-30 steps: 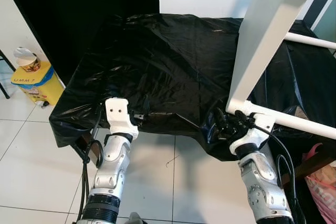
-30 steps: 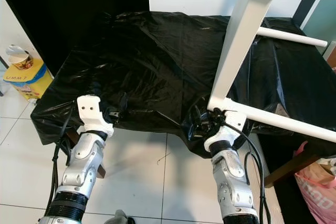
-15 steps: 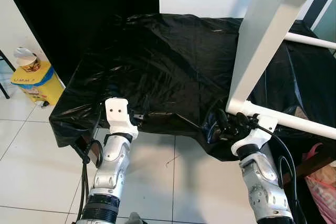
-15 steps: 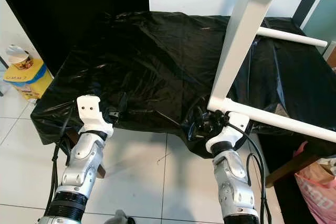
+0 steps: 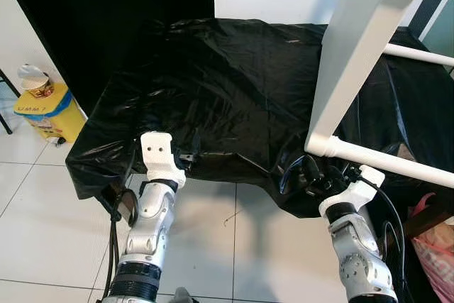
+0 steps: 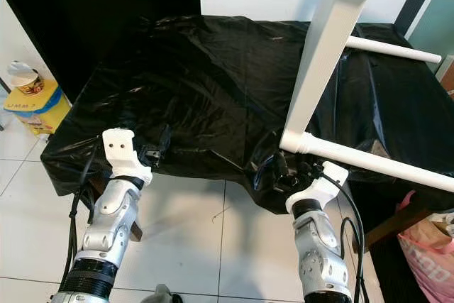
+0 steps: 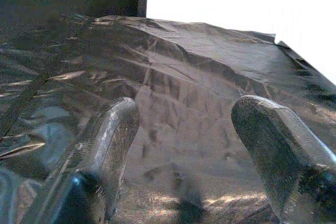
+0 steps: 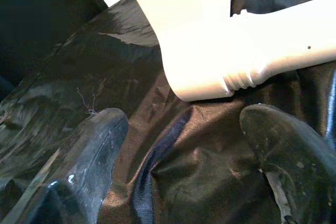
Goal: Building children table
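A large surface draped in crinkled black plastic sheeting [image 5: 234, 83] is seen ahead, its near edge overhanging a white tiled floor [image 5: 42, 225]. The white painted wooden children's table frame [image 5: 351, 69] stands on the right part of the sheeting: one flat upright board rises out of the top of the picture, and its rounded lower corner [image 5: 317, 145] rests near the near edge of the sheeting. From that corner a white round rail [image 5: 397, 164] runs off to the right; a second white round rail [image 5: 418, 54] is seen farther back.

The right gripper [image 5: 317, 179] is held just below and in front of the frame's corner, apart from it, at the drooping edge of the sheeting. In the right wrist view its fingers [image 8: 89, 156] are spread wide, with nothing between them but sheeting [image 8: 199, 171], and the threaded rail end [image 8: 239, 80] lies just beyond.

The left gripper [image 5: 188, 156] is placed at the near edge on the left, fingers [image 7: 105, 145] wide apart over bare sheeting.

A yellow box bearing a paper cup [image 5: 42, 108] stands on the floor at far left, well apart from the covered surface. Open floor is left between the two arms.
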Available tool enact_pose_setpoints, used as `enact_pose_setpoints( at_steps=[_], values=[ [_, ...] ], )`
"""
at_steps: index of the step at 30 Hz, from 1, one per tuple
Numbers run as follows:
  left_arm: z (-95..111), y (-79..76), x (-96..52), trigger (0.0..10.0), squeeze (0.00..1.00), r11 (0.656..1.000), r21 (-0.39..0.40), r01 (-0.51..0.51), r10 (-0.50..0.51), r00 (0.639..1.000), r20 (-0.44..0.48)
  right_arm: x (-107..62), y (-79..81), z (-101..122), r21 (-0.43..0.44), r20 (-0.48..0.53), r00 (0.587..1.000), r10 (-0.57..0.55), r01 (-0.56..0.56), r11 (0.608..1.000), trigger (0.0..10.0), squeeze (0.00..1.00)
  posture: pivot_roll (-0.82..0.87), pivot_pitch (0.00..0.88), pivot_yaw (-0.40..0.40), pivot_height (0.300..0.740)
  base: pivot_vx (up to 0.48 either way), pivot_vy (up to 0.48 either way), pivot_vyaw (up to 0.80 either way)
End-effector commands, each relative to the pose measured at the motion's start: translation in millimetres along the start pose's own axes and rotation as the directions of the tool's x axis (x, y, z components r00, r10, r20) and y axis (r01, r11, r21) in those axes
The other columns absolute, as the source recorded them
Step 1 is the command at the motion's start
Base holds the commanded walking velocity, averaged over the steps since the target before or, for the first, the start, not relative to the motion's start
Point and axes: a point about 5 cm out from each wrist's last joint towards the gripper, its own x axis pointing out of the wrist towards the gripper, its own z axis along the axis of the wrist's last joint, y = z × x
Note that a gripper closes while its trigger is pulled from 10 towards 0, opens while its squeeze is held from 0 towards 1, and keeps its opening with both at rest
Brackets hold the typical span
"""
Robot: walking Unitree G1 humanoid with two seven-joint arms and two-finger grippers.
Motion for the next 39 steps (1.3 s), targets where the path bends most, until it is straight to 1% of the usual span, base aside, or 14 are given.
enact_pose_setpoints(
  at_steps=[1, 4, 5, 6, 7, 8, 9, 11, 15, 21, 33, 35, 38, 39],
  values=[
    [-0.5, -3.3, 1.6, 10.0, 0.0, 0.999, 0.003, 0.037, -0.037, 0.999, -0.004, -0.2, -0.6, 0.7, -0.009, 0.006, 1.0, -0.001, 0.001, 1.0, 10.0, 0.0, 0.02, 0.034, -0.017, 0.74, 0.0, 0.0, 0.0],
    [-0.6, -3.5, 1.8, 10.0, 0.0, 0.999, 0.002, 0.038, -0.038, 0.999, -0.005, 0.8, 3.4, 1.5, -0.061, 0.009, 1.0, 0.018, -0.018, 0.998, 10.0, 0.0, 0.02, 0.034, -0.017, 0.74, 0.0, 0.0, 0.0],
    [-0.8, -3.7, 1.9, 10.0, 0.0, 0.999, 0.002, 0.039, -0.039, 0.999, -0.005, 2.0, 8.9, 2.9, -0.14, 0.016, 0.999, 0.048, -0.046, 0.989, 10.0, 0.0, 0.02, 0.032, -0.018, 0.74, 0.0, 0.0, 0.0],
    [-0.8, -3.7, 1.9, 10.0, 0.0, 0.999, 0.002, 0.039, -0.039, 0.999, -0.005, 2.0, 8.9, 2.9, -0.14, 0.016, 0.999, 0.048, -0.046, 0.989, 10.0, 0.0, 0.02, 0.032, -0.018, 0.74, 0.0, 0.0, 0.0],
    [-1.0, -4.1, 1.9, 10.0, 0.0, 0.999, 0.002, 0.039, -0.039, 0.999, -0.005, 3.4, 14.7, 6.9, -0.217, 0.04, 0.997, 0.073, -0.062, 0.974, 10.0, 0.0, 0.03, 0.032, -0.02, 0.74, 0.0, 0.0, 0.0],
    [-1.0, -4.1, 1.9, 10.0, 0.0, 0.999, 0.002, 0.039, -0.039, 0.999, -0.005, 3.4, 14.7, 6.9, -0.217, 0.04, 0.997, 0.073, -0.062, 0.974, 10.0, 0.0, 0.03, 0.032, -0.02, 0.74, 0.0, 0.0, 0.0],
    [-1.0, -4.5, 1.9, 10.0, 0.0, 0.999, 0.001, 0.039, -0.039, 0.999, -0.005, 6.9, 31.1, 20.8, -0.327, 0.103, 0.983, 0.15, -0.109, 0.939, 10.0, 0.0, 0.03, 0.029, -0.019, 0.74, 0.0, 0.0, 0.0],
    [-1.0, -4.5, 1.9, 10.0, 0.0, 0.999, 0.001, 0.039, -0.039, 0.999, -0.005, 6.9, 31.1, 20.8, -0.327, 0.103, 0.983, 0.15, -0.109, 0.939, 10.0, 0.0, 0.03, 0.029, -0.019, 0.74, 0.0, 0.0, 0.0],
    [-1.0, -5.0, 2.2, 10.0, 0.0, 0.999, 0.0, 0.041, -0.041, 0.999, -0.004, 12.5, 52.8, 42.6, -0.39, 0.185, 0.951, 0.248, -0.16, 0.907, 10.0, 0.0, 0.02, 0.026, -0.017, 0.74, 0.0, 0.0, 0.0],
    [-0.9, -6.1, 3.0, 10.0, 0.0, 0.999, -0.001, 0.046, -0.046, 0.999, -0.002, 17.1, 67.6, 65.1, -0.407, 0.265, 0.917, 0.297, -0.173, 0.897, 10.0, 0.0, 0.02, 0.018, -0.019, 0.74, 0.0, 0.0, 0.0],
    [-1.4, -6.9, 2.8, 10.0, 0.0, 0.999, -0.003, 0.046, -0.046, 0.999, -0.002, 17.8, 73.2, 71.6, -0.429, 0.296, 0.904, 0.31, -0.164, 0.888, 10.0, 0.0, 0.03, 0.014, -0.023, 0.74, 0.0, 0.0, 0.0],
    [-1.5, -6.9, 2.7, 10.0, 0.0, 0.999, -0.003, 0.046, -0.046, 0.999, -0.002, 18.0, 73.0, 71.0, -0.42, 0.294, 0.906, 0.304, -0.164, 0.893, 10.0, 0.0, 0.03, 0.013, -0.023, 0.74, 0.0, 0.0, 0.0],
    [-1.6, -6.8, 2.4, 10.0, 0.0, 0.999, -0.002, 0.045, -0.045, 0.999, -0.002, 19.2, 68.3, 66.3, -0.342, 0.275, 0.925, 0.263, -0.161, 0.926, 10.0, 0.0, 0.03, 0.013, -0.023, 0.74, 0.0, 0.0, 0.0],
    [-1.6, -6.8, 2.4, 10.0, 0.0, 0.999, -0.002, 0.045, -0.045, 0.999, -0.002, 19.2, 68.3, 66.3, -0.342, 0.275, 0.925, 0.263, -0.161, 0.926, 10.0, 0.0, 0.03, 0.013, -0.023, 0.74, 0.0, 0.0, 0.0]
  ],
)
